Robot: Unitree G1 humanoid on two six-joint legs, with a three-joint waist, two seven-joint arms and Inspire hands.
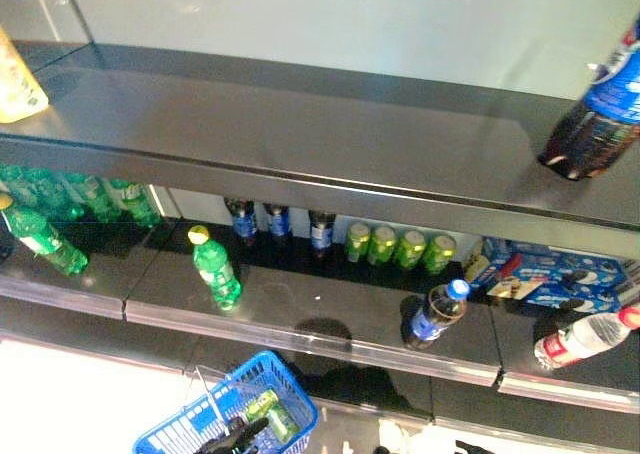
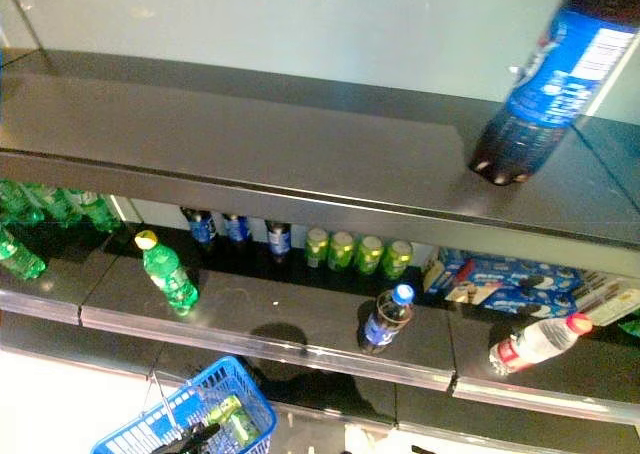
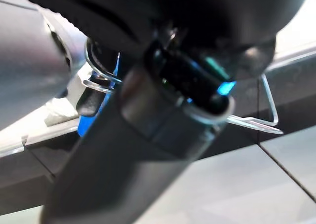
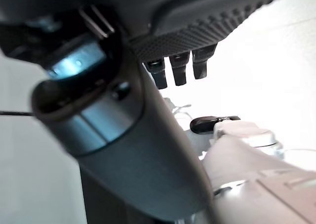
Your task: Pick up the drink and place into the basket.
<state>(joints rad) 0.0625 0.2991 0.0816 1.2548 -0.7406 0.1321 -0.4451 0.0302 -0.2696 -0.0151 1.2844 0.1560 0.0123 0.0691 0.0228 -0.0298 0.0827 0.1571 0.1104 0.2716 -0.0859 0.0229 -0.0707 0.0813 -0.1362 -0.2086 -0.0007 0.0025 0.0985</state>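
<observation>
Several drinks stand on the middle shelf (image 1: 330, 319): a green bottle with a yellow cap (image 1: 215, 269), a dark cola bottle with a blue cap (image 1: 436, 314) and a clear bottle with a red cap (image 1: 585, 339). A big cola bottle (image 1: 595, 109) stands on the top shelf at the right. Low at the left hangs a blue basket (image 1: 165, 439) holding green cans (image 1: 265, 406). My left hand (image 1: 232, 436) is shut on its wire handle (image 3: 269, 120). My right hand (image 4: 180, 68) shows only in its wrist view, fingers relaxed and empty.
At the back of the middle shelf stand dark cola bottles (image 1: 278, 222) and green cans (image 1: 398, 246), with blue boxes (image 1: 555, 274) to the right. More green bottles (image 1: 60, 199) fill the left end. A yellow bottle (image 1: 15, 84) sits on the top shelf's left.
</observation>
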